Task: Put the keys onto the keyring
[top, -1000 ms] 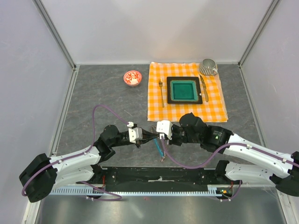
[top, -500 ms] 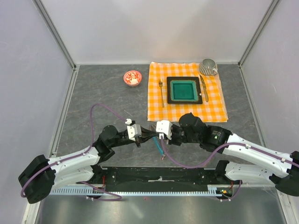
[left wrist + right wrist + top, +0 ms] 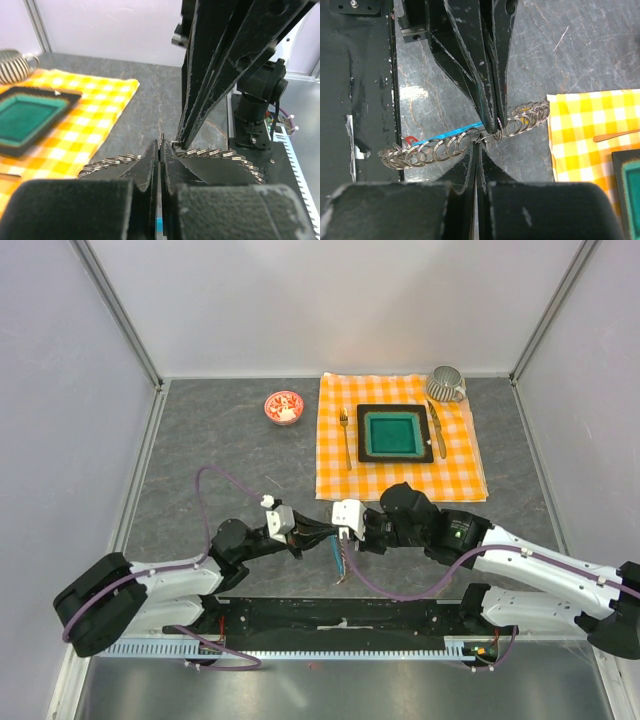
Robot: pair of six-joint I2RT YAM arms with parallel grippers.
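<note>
Left arm: elbow now lower than a second ago, forearm flatter along the near edge, wrist drawn slightly left. Left gripper (image 3: 316,532) has its fingers pressed together, with a sliver of metal pinched between them and the cyan piece (image 3: 460,134) hanging below.

Centre: the keyring (image 3: 445,149) hangs as a sagging chain of wire loops well above the table (image 3: 220,460), stretched between the two grippers. The cyan piece dangles toward the near edge, barely shifted. Of the keys (image 3: 410,140), only a red tag shows, at the chain's far left end. Cannot tell whether it is threaded on.

Right gripper (image 3: 479,149): nudged slightly left, fingers together on a loop just beside the left gripper's pinch.

Judgement: the pull apart tensions the ring to open a gap; threading is not yet visibly done.

Surface: grey stone-look table; red-and-white bowl (image 3: 283,407) at back left. The orange check cloth (image 3: 460,475) carries a fork (image 3: 345,438), a teal plate (image 3: 395,408) and a knife (image 3: 437,430), with a striped cup (image 3: 445,385) at its far corner. Pale walls (image 3: 350,300) on three sides.
</note>
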